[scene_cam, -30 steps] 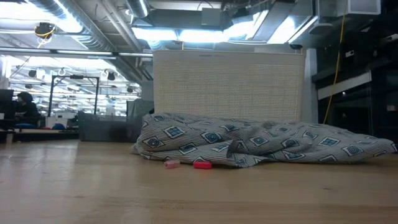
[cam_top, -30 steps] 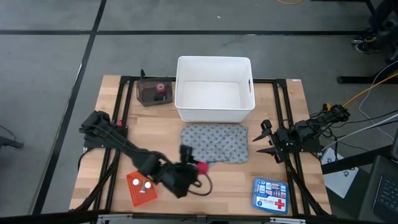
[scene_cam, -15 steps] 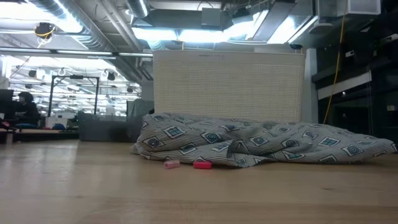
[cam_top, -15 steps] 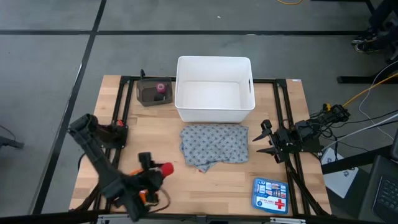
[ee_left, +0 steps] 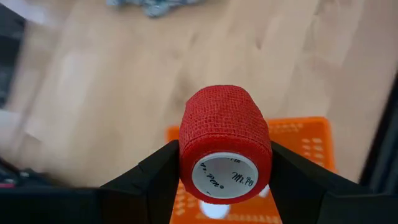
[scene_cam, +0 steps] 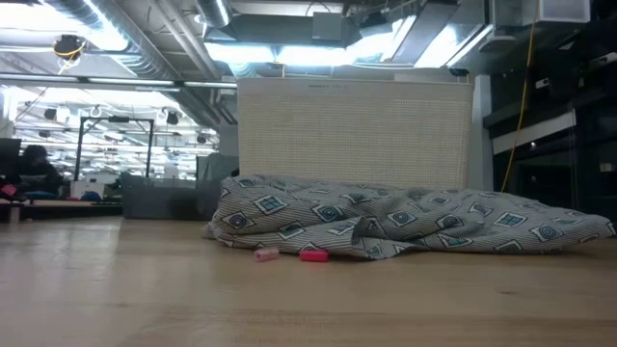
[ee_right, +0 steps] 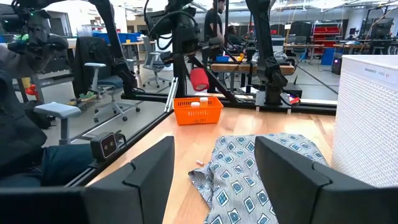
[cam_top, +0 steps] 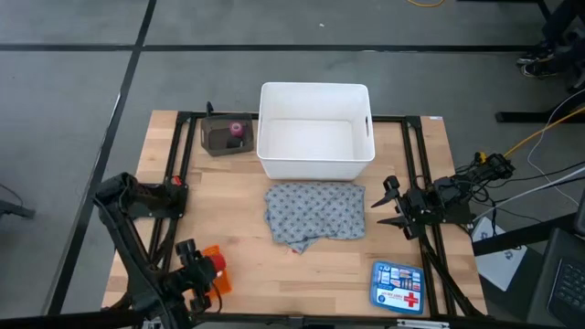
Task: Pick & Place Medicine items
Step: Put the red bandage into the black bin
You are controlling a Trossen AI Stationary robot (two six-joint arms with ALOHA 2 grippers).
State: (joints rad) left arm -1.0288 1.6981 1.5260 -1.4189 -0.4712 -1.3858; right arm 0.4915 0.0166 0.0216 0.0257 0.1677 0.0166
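One red roll point(ee_left: 225, 134) sits clamped between the fingers of the left gripper point(cam_top: 203, 267), held over the orange basket point(cam_top: 218, 279) at the worktop's front-left corner. The placing step appears in hand; next, lower and release into the basket. At centre lies the cloth point(cam_top: 315, 213), with pink point(scene_cam: 266, 254) and red point(scene_cam: 312, 255) pieces at its front edge. Near the right edge the right gripper point(cam_top: 388, 205) waits, jaws spread and empty.

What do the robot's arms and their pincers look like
Both arms are dark, slim, jointed links with black cables along them. The left pincer has two matte black, angular, flat-faced fingers. The right pincer is also black, its fingers ending in pointed tips; in its wrist view they look broad and blocky. No markings are visible.
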